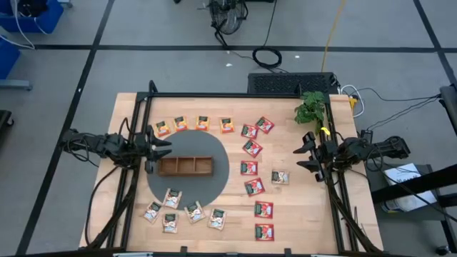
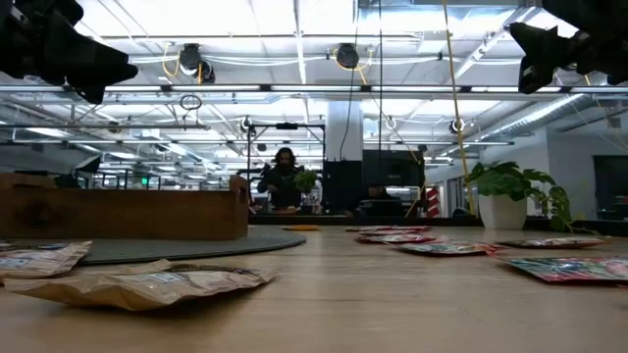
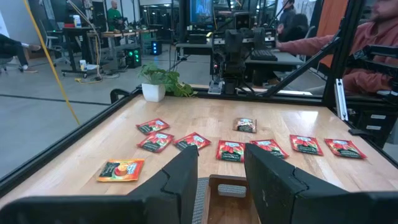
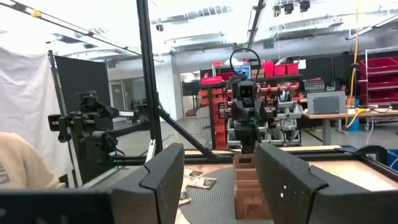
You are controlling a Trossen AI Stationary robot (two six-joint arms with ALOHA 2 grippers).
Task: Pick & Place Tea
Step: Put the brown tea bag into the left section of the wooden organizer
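The tea packets lie flat on the wooden table. An orange-yellow row (image 1: 191,124) sits at the far side. Red-with-green ones (image 1: 252,168) run down the middle right, and white-with-green ones (image 1: 184,212) cluster at the near left. One white-with-green packet (image 1: 280,177) lies alone among the red ones. My left gripper (image 1: 166,146) (image 3: 221,180) is open and hovers over the left end of the brown tray (image 1: 186,165). My right gripper (image 1: 301,155) (image 4: 217,180) is open and raised near the table's right edge, facing the tray (image 4: 252,186). Neither touches anything.
The three-compartment tray rests on a round grey mat (image 1: 214,182) at the table's middle left. A potted plant (image 1: 310,107) stands at the far right corner. Black frame rails (image 1: 132,178) run along both sides. People show in the room beyond the table.
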